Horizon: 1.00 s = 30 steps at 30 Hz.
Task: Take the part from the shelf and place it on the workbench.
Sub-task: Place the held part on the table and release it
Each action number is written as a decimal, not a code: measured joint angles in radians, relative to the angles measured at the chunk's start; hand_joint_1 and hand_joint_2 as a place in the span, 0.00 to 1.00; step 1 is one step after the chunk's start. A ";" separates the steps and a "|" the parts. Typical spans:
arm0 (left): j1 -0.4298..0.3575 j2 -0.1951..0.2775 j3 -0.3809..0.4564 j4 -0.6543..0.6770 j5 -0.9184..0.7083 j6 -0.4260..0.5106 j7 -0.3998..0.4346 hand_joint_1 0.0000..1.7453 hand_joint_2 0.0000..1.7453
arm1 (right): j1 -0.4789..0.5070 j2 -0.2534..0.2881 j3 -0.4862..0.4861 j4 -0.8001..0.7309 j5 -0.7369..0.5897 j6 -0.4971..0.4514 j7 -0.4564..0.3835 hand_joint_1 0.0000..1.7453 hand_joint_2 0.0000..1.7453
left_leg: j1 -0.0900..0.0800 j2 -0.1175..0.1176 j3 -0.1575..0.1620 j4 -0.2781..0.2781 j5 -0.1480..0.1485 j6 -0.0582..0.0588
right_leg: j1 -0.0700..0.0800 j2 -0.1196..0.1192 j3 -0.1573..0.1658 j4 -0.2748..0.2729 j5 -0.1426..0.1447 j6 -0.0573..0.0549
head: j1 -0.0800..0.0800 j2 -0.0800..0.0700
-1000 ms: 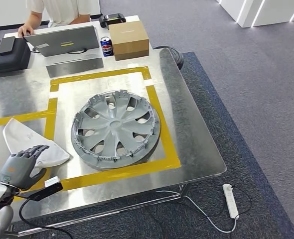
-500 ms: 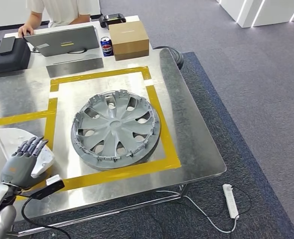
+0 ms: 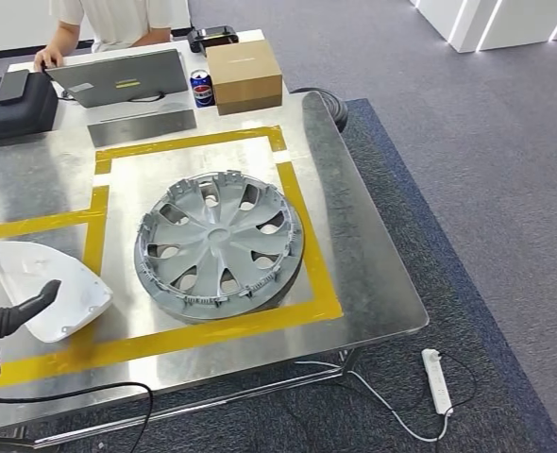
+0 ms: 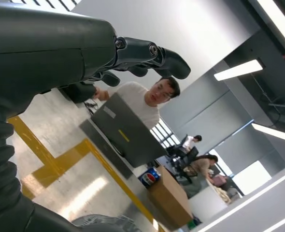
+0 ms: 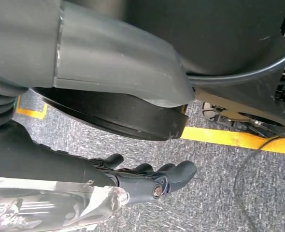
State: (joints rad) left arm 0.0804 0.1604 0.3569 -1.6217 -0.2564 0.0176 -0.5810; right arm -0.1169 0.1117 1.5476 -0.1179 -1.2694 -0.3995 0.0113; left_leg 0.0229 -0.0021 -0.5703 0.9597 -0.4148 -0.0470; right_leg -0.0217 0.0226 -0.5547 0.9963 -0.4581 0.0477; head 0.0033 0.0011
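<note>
Since half a second ago, my left hand [image 3: 5, 302] has slid toward the frame's left edge, fingers spread off the white part [image 3: 44, 288], which lies flat on the worktop [image 3: 361, 274] at lower left, beside the grey wheel cover [image 3: 218, 243]. I judge the part a light, stiff, smooth plastic shell, best taken by its rim. Left wrist view adds a person behind a laptop [image 4: 128, 130]; right wrist view shows my right hand [image 5: 148, 179] hanging over carpet, fingers loosely extended, holding nothing.
</note>
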 joint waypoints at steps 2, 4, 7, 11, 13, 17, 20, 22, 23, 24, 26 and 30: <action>-0.006 0.000 0.030 -0.012 0.037 -0.048 -0.001 0.00 1.00 | 0.000 0.000 0.000 0.000 0.001 0.000 -0.003 0.00 0.00 | 0.000 0.000 0.000 0.000 0.000 0.000 | 0.000 0.000 0.000 0.000 0.000 0.000 | 0.000 0.000; -0.010 0.000 0.051 -0.018 0.051 -0.069 -0.003 0.00 1.00 | 0.000 0.000 0.000 0.000 0.001 0.000 -0.005 0.00 0.00 | 0.000 0.000 0.000 0.000 0.000 0.000 | 0.000 0.000 0.000 0.000 0.000 0.000 | 0.000 0.000; -0.021 0.000 0.079 -0.020 0.122 -0.129 -0.002 0.00 1.00 | 0.000 0.000 0.000 0.000 0.004 0.000 -0.010 0.00 0.00 | 0.000 0.000 0.000 0.000 0.000 0.000 | 0.000 0.000 0.000 0.000 0.000 0.000 | 0.000 0.000; -0.073 0.004 0.165 0.016 0.265 -0.186 0.002 0.00 1.00 | 0.000 0.000 0.000 0.000 0.006 0.001 -0.018 0.00 0.00 | 0.000 0.000 0.000 0.000 0.000 0.000 | 0.000 0.000 0.001 0.000 0.000 0.000 | 0.000 0.000; -0.101 0.012 0.235 0.061 0.322 -0.187 0.002 0.00 1.00 | 0.000 -0.001 0.000 0.000 0.004 0.002 -0.015 0.00 0.00 | 0.000 0.000 0.000 0.000 0.000 0.000 | 0.000 0.000 0.001 0.000 0.000 0.000 | 0.000 0.000; -0.114 0.040 0.379 0.159 0.409 -0.213 -0.010 0.00 1.00 | 0.006 -0.002 0.000 0.000 -0.009 0.002 0.002 0.00 0.00 | 0.000 0.000 0.001 0.000 0.000 0.000 | 0.000 0.001 0.001 0.000 -0.001 0.000 | 0.000 0.000; -0.113 0.056 0.466 0.211 0.427 -0.222 -0.022 0.00 1.00 | 0.010 -0.004 -0.001 0.001 -0.019 0.001 0.010 0.00 0.00 | 0.000 0.000 0.000 0.000 0.000 0.000 | 0.001 0.000 0.001 0.000 -0.002 -0.001 | 0.000 0.000; -0.113 0.064 0.506 0.233 0.432 -0.224 -0.024 0.00 1.00 | 0.010 -0.005 -0.001 0.001 -0.021 0.000 0.012 0.00 0.00 | 0.000 0.000 0.000 0.000 -0.001 0.000 | 0.001 -0.001 0.001 0.000 -0.002 -0.001 | 0.000 0.000; -0.113 0.067 0.519 0.242 0.433 -0.224 -0.024 0.00 0.75 | 0.010 -0.005 -0.001 0.001 -0.022 0.000 0.012 0.00 0.00 | 0.000 0.000 0.000 0.000 -0.001 0.000 | 0.000 -0.001 0.001 0.000 -0.002 0.000 | 0.000 0.000; -0.113 0.069 0.529 0.248 0.433 -0.224 -0.024 0.00 0.50 | 0.010 -0.005 -0.001 0.001 -0.022 -0.001 0.012 0.00 0.00 | 0.000 0.000 0.000 0.000 -0.001 0.001 | 0.000 -0.001 0.002 -0.001 -0.002 0.000 | 0.000 0.000; -0.113 0.071 0.543 0.259 0.433 -0.224 -0.025 0.00 0.00 | 0.010 -0.006 -0.001 0.001 -0.023 -0.002 0.012 0.00 0.00 | 0.000 0.000 0.000 0.000 -0.001 0.001 | 0.000 -0.002 0.002 -0.001 -0.002 0.000 | 0.000 0.000; -0.110 0.079 0.582 0.277 0.442 -0.206 -0.035 0.00 0.00 | 0.012 -0.006 -0.002 0.001 -0.035 -0.009 -0.012 0.00 0.00 | 0.000 -0.001 0.000 0.000 -0.001 0.001 | 0.000 -0.001 0.003 -0.001 -0.001 0.000 | 0.000 0.000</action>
State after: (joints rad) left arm -0.0293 0.2394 0.9391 -1.3445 0.1852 -0.1885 -0.6156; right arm -0.1053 0.1056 1.5459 -0.1167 -1.3044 -0.4089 -0.0002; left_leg 0.0227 -0.0028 -0.5700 0.9596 -0.4156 -0.0463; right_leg -0.0213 0.0212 -0.5517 0.9953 -0.4595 0.0480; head 0.0034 0.0011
